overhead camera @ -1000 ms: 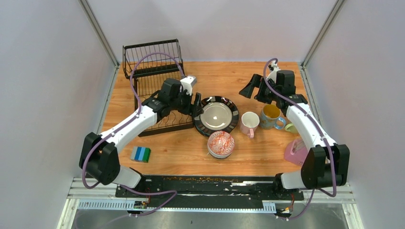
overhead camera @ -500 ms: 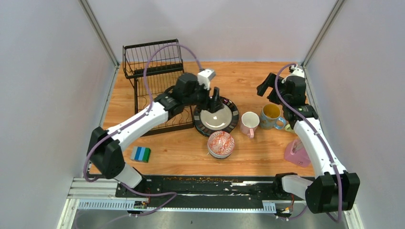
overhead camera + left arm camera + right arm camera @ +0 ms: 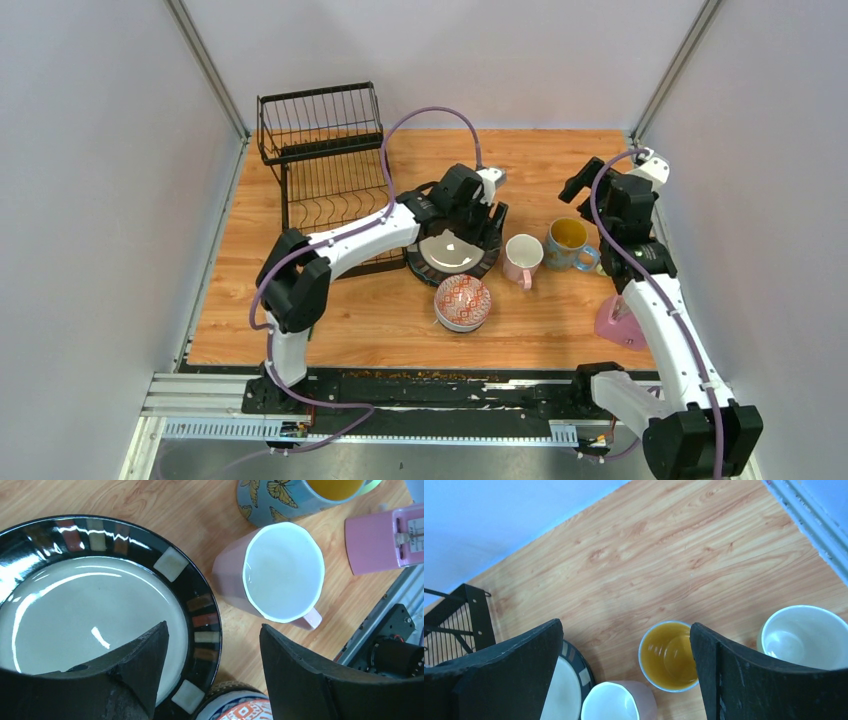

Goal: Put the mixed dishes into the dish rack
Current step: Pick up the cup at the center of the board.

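The black-rimmed cream plate (image 3: 450, 258) lies at mid-table. My left gripper (image 3: 483, 228) hovers open just above it; in the left wrist view its jaws (image 3: 212, 630) stand either side of the plate's (image 3: 100, 605) right rim. The patterned bowl (image 3: 462, 301) sits in front of the plate, and the pink mug (image 3: 522, 258) and blue-yellow mug (image 3: 568, 243) stand to its right. My right gripper (image 3: 590, 185) is open and empty, high above the mugs (image 3: 625, 625). A pale green mug (image 3: 806, 637) shows at the right. The black wire dish rack (image 3: 320, 160) stands at the back left, with nothing in it.
A pink plastic container (image 3: 620, 320) sits near the right front, beside my right arm. Grey walls close in the table on both sides and at the back. My left arm stretches across the rack's lower tray.
My left arm has swung right from the rack's edge to over the plate's right side. My right gripper has drawn back toward the right wall.
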